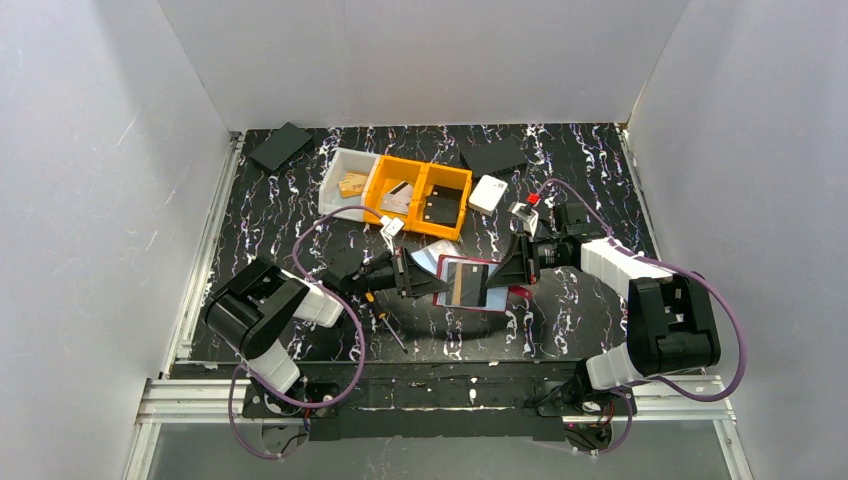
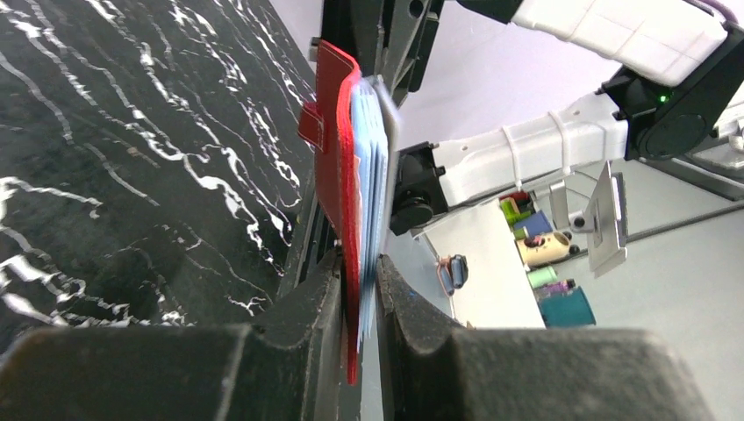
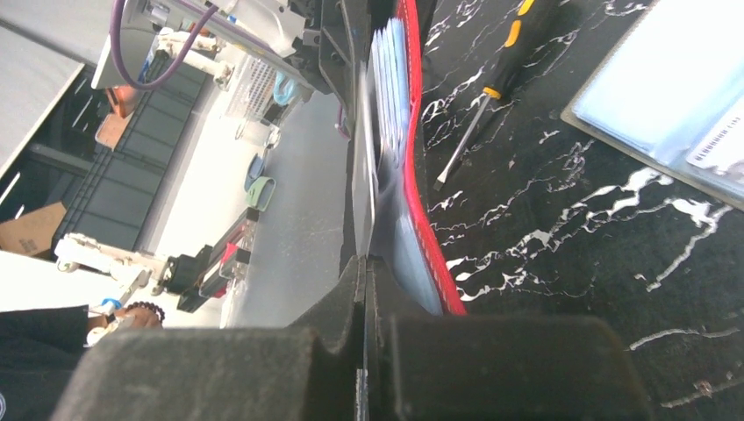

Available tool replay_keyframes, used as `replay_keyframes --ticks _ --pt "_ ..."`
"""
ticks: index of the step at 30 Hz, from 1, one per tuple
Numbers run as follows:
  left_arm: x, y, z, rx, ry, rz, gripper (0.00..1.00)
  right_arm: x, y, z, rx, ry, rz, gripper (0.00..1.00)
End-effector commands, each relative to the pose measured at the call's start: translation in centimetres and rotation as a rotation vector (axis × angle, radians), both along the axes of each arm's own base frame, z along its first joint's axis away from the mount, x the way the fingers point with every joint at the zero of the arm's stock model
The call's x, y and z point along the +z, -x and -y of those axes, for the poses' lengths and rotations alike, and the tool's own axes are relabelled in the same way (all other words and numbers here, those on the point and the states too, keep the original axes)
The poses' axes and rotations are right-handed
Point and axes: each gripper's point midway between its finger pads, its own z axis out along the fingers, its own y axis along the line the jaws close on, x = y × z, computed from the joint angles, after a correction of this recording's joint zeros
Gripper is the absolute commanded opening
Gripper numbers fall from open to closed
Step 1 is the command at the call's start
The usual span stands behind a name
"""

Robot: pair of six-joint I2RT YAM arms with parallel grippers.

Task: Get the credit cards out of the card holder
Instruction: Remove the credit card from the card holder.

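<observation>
— Surface?
— Black marbled table, white walls.
— Entry one?
— One card holder, red, held flat, open face up, long axis spanning my grippers. My left gripper clamps its left end. My right gripper, at its right end, is pinched tight on a grey card. The tan and black cards sit inside. Draw rightward, I judge.
— Clearance?
— Open table right of holder; screwdriver nearer, loose blue plastic pouch beyond.
</observation>
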Motion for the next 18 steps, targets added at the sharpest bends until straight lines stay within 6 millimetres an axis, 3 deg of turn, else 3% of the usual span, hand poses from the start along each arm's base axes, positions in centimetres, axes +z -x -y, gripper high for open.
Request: replay_keyframes --ticks 1,12,18 --pt "0.8 -0.3 -1.9 0.021 0.014 0.032 0.0 1.1 -1.6 1.0 -0.044 -0.024 0.023 0.04" --pt "0.3 -0.2 -1.7 -0.002 0.006 0.016 0.0 1.1 -1.8 1.0 -0.046 -0.025 0.04 0.01" --pt "-3.0 -0.4 -1.9 0.018 -0.056 -0.063 0.0 0.0 -3.7 2.3 -0.158 0.068 0.082 0.01"
